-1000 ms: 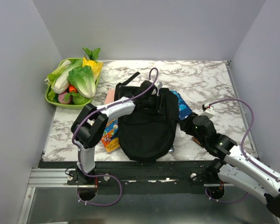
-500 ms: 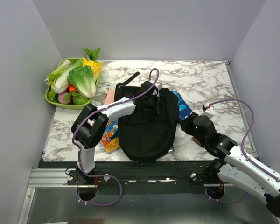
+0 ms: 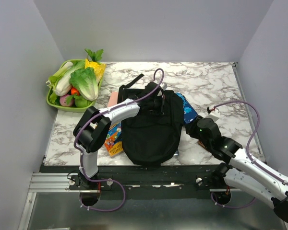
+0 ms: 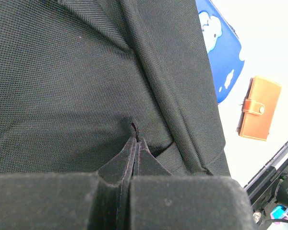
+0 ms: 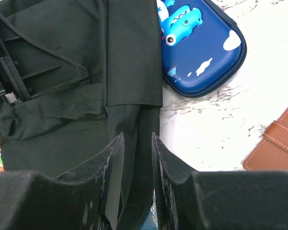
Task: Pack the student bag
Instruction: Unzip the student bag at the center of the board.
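A green tray (image 3: 54, 103) of toy vegetables (image 3: 85, 82) is sitting at ten o'clock on the marble table (image 3: 206, 81). A blue cartoon-print case (image 5: 201, 48) is lying toward three o'clock, a tan snap wallet (image 5: 276, 143) resting near it. A colourful booklet (image 3: 114, 139) is lying at eight o'clock.

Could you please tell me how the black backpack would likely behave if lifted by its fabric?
The student bag looks floppy: it lies slumped and creased, so it would probably sag and fold. The left hand pinches only a small tuck of cloth, which may slip out. Lying flat, it seems unlikely to roll.
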Available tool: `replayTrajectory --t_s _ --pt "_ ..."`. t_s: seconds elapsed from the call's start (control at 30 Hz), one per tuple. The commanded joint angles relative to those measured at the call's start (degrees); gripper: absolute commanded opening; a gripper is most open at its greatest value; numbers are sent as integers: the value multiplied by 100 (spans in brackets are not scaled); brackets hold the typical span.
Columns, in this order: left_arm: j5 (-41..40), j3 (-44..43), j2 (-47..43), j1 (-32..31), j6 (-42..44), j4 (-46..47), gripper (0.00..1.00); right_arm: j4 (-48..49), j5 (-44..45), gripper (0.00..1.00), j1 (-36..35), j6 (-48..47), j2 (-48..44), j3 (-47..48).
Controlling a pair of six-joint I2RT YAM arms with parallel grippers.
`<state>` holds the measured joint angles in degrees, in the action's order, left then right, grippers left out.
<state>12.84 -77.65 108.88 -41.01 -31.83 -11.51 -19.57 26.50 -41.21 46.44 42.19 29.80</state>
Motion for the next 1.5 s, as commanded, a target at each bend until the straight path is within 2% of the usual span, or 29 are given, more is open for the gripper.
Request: replayTrajectory --t_s 0.0,0.03,0.07,0.2,0.47,0.8,1.03,1.17,1.37,1.47 --pt "-142 -259 -270 -38 116 -176 0 453 294 38 -27 -195 341 -62" --pt "-107 -277 -314 -38 125 -229 0 541 303 40 -27 -248 473 7" --pt "-106 -277 -350 -38 134 -247 0 664 355 50 -27 -292 726 69" --pt "-115 -155 -543 -38 160 -291 0 823 479 61 -19 -512 1403 473" --pt "-19 4 -798 -21 169 -326 0 1491 268 63 -19 -969 2161 720" --pt "87 162 -816 -21 160 -185 0 1773 -13 61 -19 -1189 2890 922" --pt "87 171 -833 -21 151 -168 0 1843 -172 59 -19 -1233 3295 1107" --pt "105 153 -825 -21 151 -159 0 1869 -163 49 -19 -1251 3365 1107" --pt "96 109 -798 -12 160 -159 0 1625 -137 45 -10 -1356 3392 1186" --pt "35 83 -798 -21 204 -203 0 1413 39 29 -19 -1409 3348 1230"
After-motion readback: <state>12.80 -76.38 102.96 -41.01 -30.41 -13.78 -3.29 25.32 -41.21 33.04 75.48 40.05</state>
